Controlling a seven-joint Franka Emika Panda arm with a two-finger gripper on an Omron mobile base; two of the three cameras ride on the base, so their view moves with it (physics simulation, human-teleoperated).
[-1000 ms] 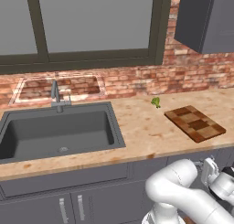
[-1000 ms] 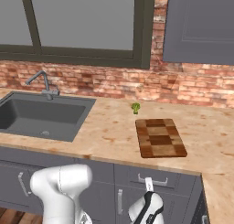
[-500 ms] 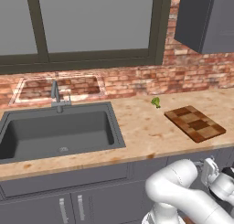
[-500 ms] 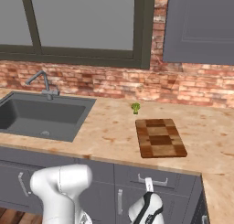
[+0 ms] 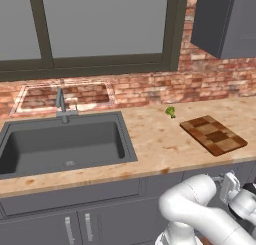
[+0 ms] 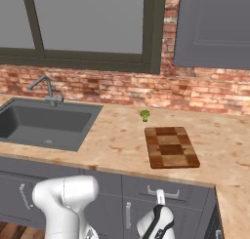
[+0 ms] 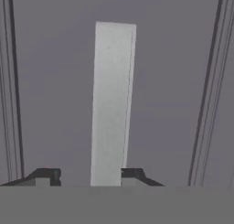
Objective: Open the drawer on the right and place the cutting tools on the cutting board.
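Note:
The dark grey drawer point(image 6: 193, 193) sits shut under the counter, below the checkered wooden cutting board point(image 6: 171, 147) point(image 5: 213, 135). My gripper point(image 6: 159, 199) point(image 5: 228, 182) is pressed up to the drawer front point(image 7: 55, 81). Its silver bar handle point(image 7: 112, 104) runs between my two fingertips: the right tip touches the bar and the left tip stands a little off it. The gripper point(image 7: 90, 175) is open around the handle. The cutting tools are hidden from view.
A small green broccoli floret point(image 6: 145, 115) point(image 5: 170, 111) lies on the counter just behind the board. The sink point(image 5: 126, 139) point(image 6: 88, 121) with its faucet point(image 5: 61, 104) is to the left. Grey cabinet doors point(image 6: 19, 196) with vertical handles sit below the sink.

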